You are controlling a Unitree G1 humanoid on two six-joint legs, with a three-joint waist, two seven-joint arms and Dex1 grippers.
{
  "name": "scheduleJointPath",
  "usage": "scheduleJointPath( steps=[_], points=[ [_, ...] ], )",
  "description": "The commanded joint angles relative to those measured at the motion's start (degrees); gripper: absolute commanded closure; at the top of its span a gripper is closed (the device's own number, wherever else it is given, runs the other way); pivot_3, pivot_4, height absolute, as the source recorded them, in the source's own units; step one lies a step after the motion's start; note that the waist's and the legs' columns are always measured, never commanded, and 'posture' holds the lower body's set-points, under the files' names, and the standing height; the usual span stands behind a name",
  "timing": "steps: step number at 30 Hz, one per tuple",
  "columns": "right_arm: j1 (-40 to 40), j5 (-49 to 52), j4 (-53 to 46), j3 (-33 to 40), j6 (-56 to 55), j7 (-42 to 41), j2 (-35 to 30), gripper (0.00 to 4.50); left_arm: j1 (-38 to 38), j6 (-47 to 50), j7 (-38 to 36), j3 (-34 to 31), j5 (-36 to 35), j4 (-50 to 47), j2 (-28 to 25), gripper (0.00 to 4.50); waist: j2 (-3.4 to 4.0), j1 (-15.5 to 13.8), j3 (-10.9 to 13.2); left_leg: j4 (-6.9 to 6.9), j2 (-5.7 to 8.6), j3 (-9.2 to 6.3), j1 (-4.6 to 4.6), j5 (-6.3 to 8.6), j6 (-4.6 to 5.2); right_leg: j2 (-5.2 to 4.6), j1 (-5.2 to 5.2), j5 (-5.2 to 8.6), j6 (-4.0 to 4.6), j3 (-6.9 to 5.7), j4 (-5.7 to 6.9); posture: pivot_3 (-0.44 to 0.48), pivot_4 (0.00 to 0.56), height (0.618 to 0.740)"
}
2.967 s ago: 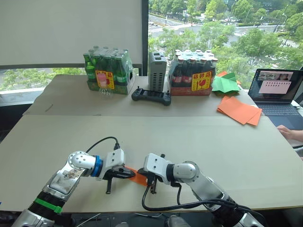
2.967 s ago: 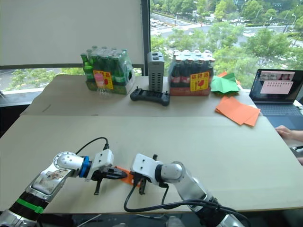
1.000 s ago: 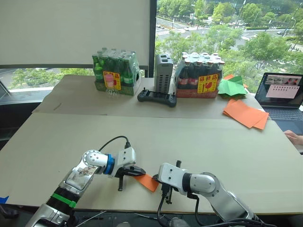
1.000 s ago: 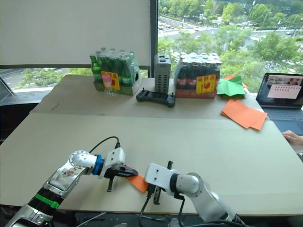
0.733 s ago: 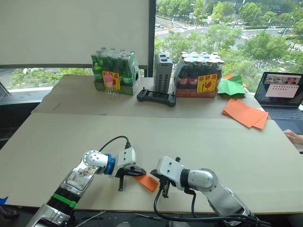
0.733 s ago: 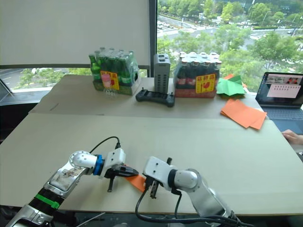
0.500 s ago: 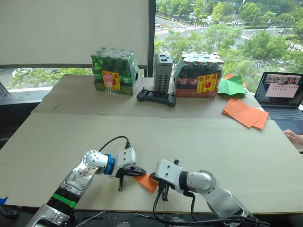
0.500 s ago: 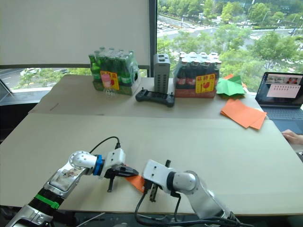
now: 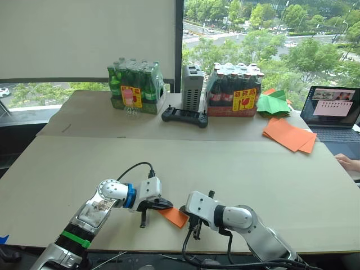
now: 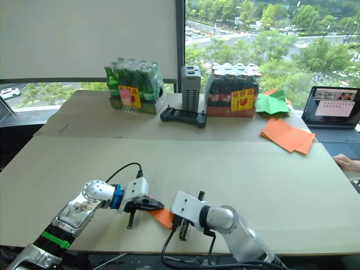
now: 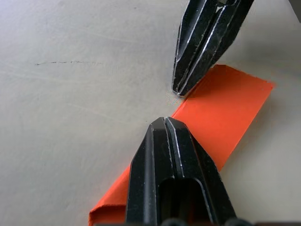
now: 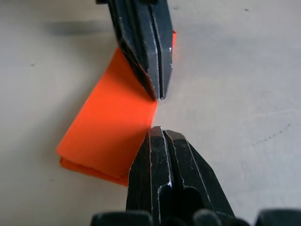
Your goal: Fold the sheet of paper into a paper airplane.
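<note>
Both pincers, left (image 9: 163, 203) and right (image 9: 195, 220), seem closed with tips pressing the sheet of paper (image 9: 174, 216), a narrow folded strip near the counter's (image 9: 225, 163) front edge, so we judge wings remain unfolded.

Folded sheet of paper (image 9: 174, 216) between 2 tools

Head stereo pair: set high, facing forward and down across the table (image 9: 236, 157) toward the window, both eyes taking in the same whole scene from slightly offset positions. Wrist cameras: each very close to the tabletop, sighting along its own fingers. Shared ground: the folded orange sheet of paper (image 11: 221, 117) with both grippers' tips meeting on it.
</note>
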State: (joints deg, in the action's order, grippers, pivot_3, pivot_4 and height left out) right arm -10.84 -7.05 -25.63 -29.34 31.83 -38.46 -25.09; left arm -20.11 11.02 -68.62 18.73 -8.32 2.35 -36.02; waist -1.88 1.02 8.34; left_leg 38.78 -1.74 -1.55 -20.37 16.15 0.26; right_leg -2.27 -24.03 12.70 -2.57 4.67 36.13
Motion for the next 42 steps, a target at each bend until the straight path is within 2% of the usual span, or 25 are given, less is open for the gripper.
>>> scheduleJointPath(
  steps=[1,17,26,42],
  points=[
    [-1.0,1.8,-2.6,1.5,-2.3,0.1,1.4,4.48,1.0,0.8,0.4,1.9,3.1,2.6,-0.8,4.50,0.00,0.0,0.0,0.00,0.00,0.00,0.00,0.00,0.00,0.00,0.00,0.00,0.00,0.00,0.00,0.000,0.150,0.733],
    [0.4,-2.2,0.6,-3.5,-0.6,-2.7,-3.0,4.48,1.3,1.1,0.8,1.6,3.1,1.9,-1.2,4.50,0.01,0.0,0.0,-0.01,-0.01,0.00,-0.01,0.00,0.00,0.01,0.00,0.01,0.01,0.00,-0.02,0.000,0.150,0.733],
    [0.5,-6.4,0.4,-5.5,-5.4,-3.0,-6.3,4.48,1.4,1.1,1.0,1.8,3.1,1.8,-1.3,4.50,0.02,0.0,0.0,-0.02,-0.01,0.00,0.00,0.00,0.00,0.01,0.01,0.02,0.01,0.00,-0.03,0.000,0.150,0.733],
    [7.1,-6.4,-5.4,-3.0,-4.1,-4.6,-11.9,4.48,1.2,0.9,0.8,1.9,3.1,2.0,-1.3,4.50,0.00,-0.1,0.0,-0.03,-0.01,0.00,0.01,0.00,0.01,0.01,0.02,0.04,0.01,0.00,-0.06,0.000,0.150,0.733]
  ],
)
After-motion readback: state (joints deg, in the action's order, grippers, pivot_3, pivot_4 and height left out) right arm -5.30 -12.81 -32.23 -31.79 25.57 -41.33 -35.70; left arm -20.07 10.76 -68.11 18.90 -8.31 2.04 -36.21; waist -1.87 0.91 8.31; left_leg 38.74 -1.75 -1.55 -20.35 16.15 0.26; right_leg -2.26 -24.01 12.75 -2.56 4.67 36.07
